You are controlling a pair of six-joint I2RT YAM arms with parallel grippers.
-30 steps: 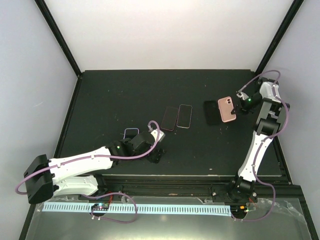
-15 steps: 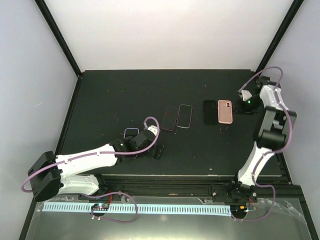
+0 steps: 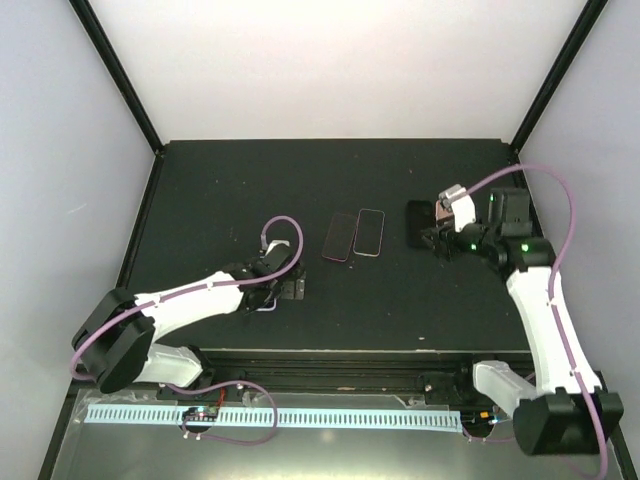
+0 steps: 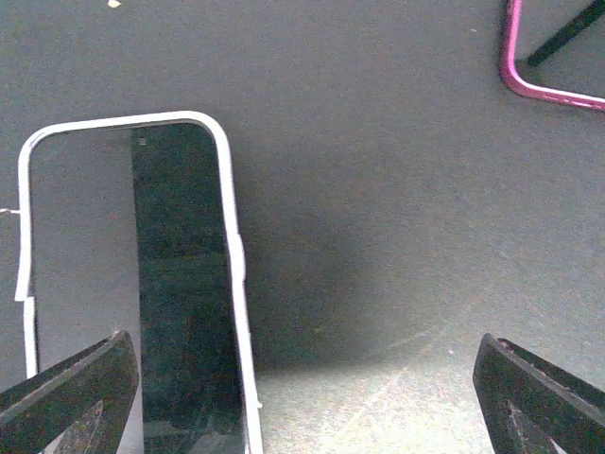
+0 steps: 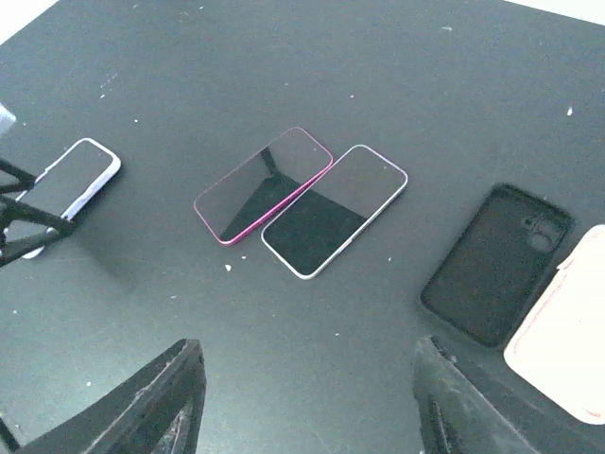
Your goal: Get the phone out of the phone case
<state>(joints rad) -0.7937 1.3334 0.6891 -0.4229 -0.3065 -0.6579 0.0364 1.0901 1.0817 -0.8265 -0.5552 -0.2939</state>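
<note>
Phone case (image 5: 567,350), salmon-pink, lies flat on the dark desk (image 5: 284,57) at the lower right corner of the right wrist view. It is cut off by the frame edge and sits just beside a black case (image 5: 496,265) with a corner camera cutout; whether a phone sits inside the pink one cannot be told. The right end effector (image 5: 307,374) has its fingers spread, with only bare desk between them, gripping nothing. Farther out, a magenta-rimmed phone (image 5: 263,184) and a white-rimmed phone (image 5: 334,210) lie side by side, screens up. A pale-rimmed phone (image 5: 66,184) lies well apart at the left under dark fingers of the other arm. In the left wrist view, the left end effector (image 4: 302,378) is spread wide and holds nothing. The pale-rimmed phone lies screen up by one finger, and a corner of the magenta rim shows at top right. From above, the left arm reaches over the near half of the desk with its end effector above the pale-rimmed phone. The right end effector hangs just beside the black case and hides the phone case almost entirely. The paired phones lie between the two arms.
</note>
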